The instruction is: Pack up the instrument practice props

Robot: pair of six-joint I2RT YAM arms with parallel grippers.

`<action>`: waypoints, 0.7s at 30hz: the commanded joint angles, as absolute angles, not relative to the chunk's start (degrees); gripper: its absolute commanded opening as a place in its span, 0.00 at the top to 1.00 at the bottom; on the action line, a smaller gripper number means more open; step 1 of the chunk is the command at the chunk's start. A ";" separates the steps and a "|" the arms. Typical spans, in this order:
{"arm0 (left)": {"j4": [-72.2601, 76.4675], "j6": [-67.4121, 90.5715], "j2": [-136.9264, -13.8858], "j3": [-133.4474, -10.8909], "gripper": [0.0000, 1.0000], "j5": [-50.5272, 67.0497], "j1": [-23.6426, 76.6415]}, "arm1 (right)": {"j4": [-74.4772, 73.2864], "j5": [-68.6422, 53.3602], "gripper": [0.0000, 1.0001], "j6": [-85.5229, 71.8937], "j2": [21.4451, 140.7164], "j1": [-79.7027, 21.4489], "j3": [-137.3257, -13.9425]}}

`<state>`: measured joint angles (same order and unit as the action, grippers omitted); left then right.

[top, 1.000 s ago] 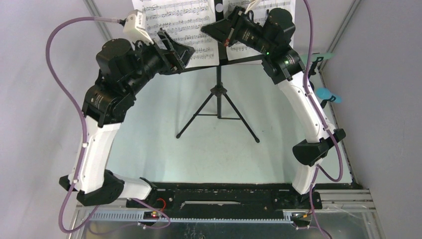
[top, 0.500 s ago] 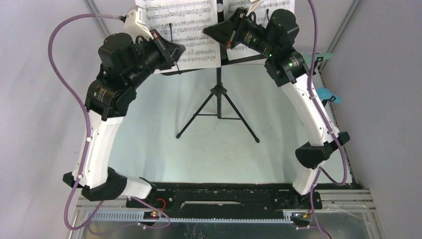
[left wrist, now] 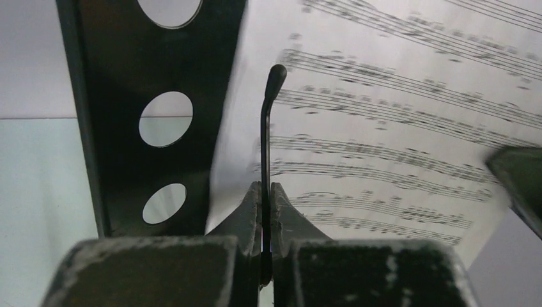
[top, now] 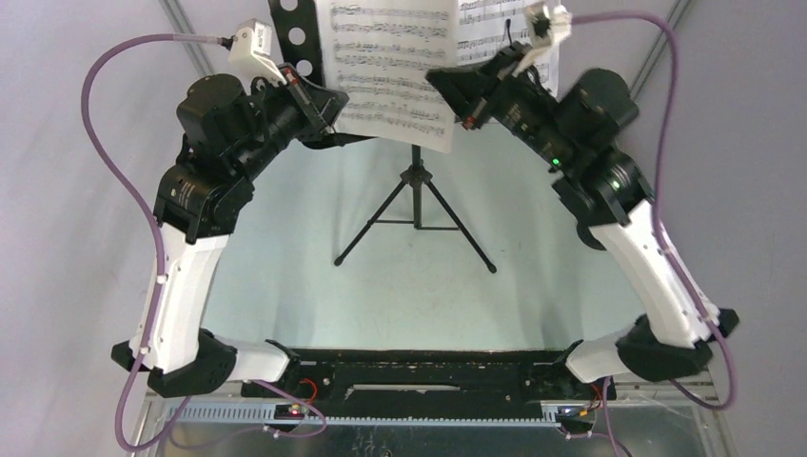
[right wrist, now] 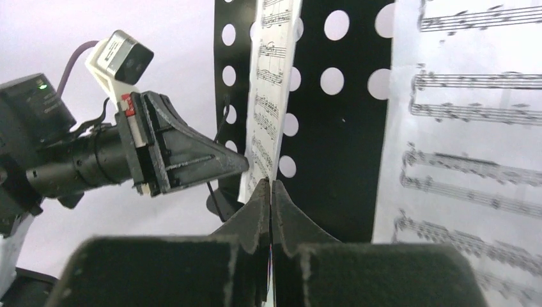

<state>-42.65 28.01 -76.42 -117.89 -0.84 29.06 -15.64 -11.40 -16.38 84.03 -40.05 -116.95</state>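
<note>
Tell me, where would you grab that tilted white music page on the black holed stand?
Pinch the tilted white sheet-music page at its free side edge, coming edge-on from the right arm's side: thin and flat, it offers only its two faces. The right tool is shut there now, with the black perforated desk behind it.

Level: bright, even and diffuse across all three views.
Shadows: weak and soft-edged on the pale table.
Highlights: sheet-music page close to white clipping in the overhead view.
Left wrist focus: wire arm crisp; printed staves smeared toward the right; left gripper fingers soft and grainy.
Right wrist focus: perforated desk sharp; right gripper fingers soft.
Edges: wall seams splay outward toward the top corners.
</note>
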 commanded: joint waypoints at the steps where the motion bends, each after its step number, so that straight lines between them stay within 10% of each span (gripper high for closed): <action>1: -37.71 26.53 -72.66 -116.85 0.98 0.11 29.01 | -12.00 0.61 1.00 -8.04 74.43 -42.05 -109.34; 21: -41.12 22.07 -62.78 -109.36 0.03 -2.66 29.00 | -29.21 6.56 1.00 -22.32 36.01 -48.65 -61.27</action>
